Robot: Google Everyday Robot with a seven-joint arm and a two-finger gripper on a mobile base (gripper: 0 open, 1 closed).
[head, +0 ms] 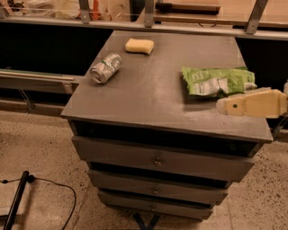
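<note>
My cream-coloured gripper (223, 106) reaches in from the right edge of the camera view, low over the front right part of the grey cabinet top (157, 99). Nearest to it is a green chip bag (218, 81), lying flat just behind its tip. I see nothing held by the gripper. A silver can (106, 68) lies on its side near the left edge of the top. A yellow sponge (139, 46) rests at the back, left of centre.
The cabinet has several drawers (157, 161) with small knobs below an open slot. A counter with metal posts (148, 11) runs behind it. A black cable (49, 184) lies on the speckled floor at the lower left.
</note>
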